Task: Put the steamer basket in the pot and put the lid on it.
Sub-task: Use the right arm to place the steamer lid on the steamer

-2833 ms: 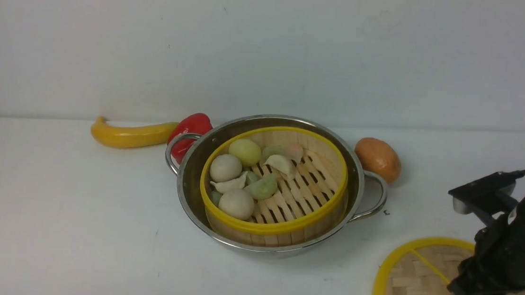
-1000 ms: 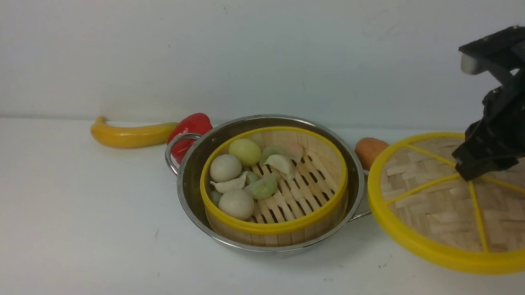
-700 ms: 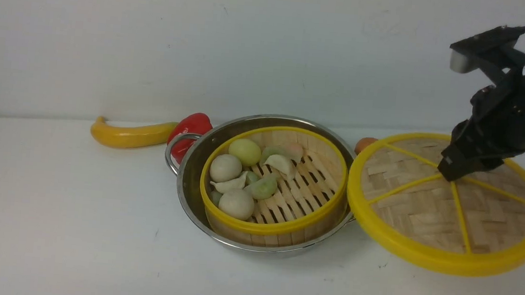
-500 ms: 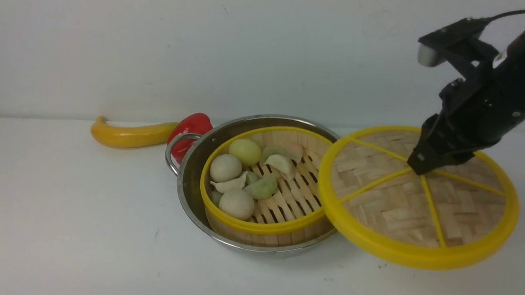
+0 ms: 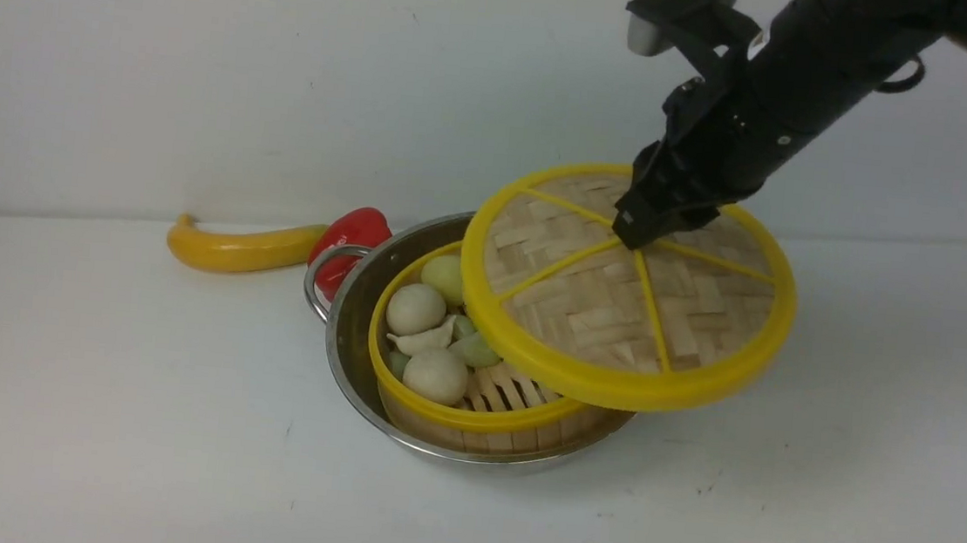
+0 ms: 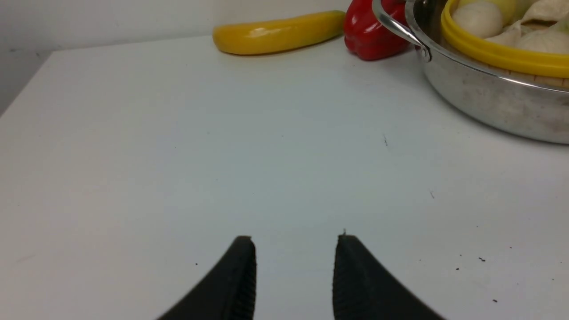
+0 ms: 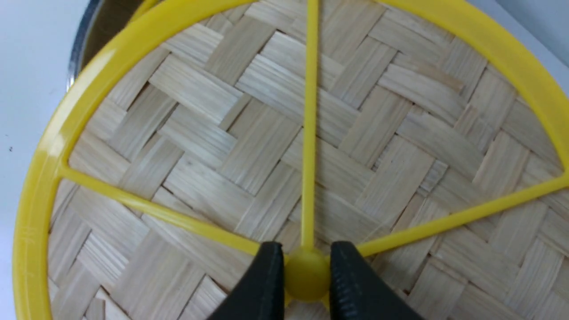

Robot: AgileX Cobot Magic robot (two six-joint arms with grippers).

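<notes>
The steamer basket (image 5: pixel 416 392) with its yellow rim and pale dumplings sits inside the shiny steel pot (image 5: pixel 349 330) at the table's middle. The woven lid (image 5: pixel 619 318) hangs tilted in the air over the basket's right half, hiding that side. My right gripper (image 5: pixel 634 234) is shut on the lid's yellow centre knob (image 7: pixel 306 278), its fingers (image 7: pixel 266 284) pressed against both sides. My left gripper (image 6: pixel 294 249) is open over bare table, well away from the pot (image 6: pixel 489 104), with nothing between its fingers.
A yellow banana-shaped toy (image 5: pixel 236 248) and a red pepper (image 5: pixel 351 238) lie behind the pot's left handle (image 5: pixel 321 279), close to the back wall. The table's left edge shows in the left wrist view.
The right gripper lifted the lid off the table at the right and carried it leftward. It now overlaps the basket. Pot, basket and vegetables stayed put.
</notes>
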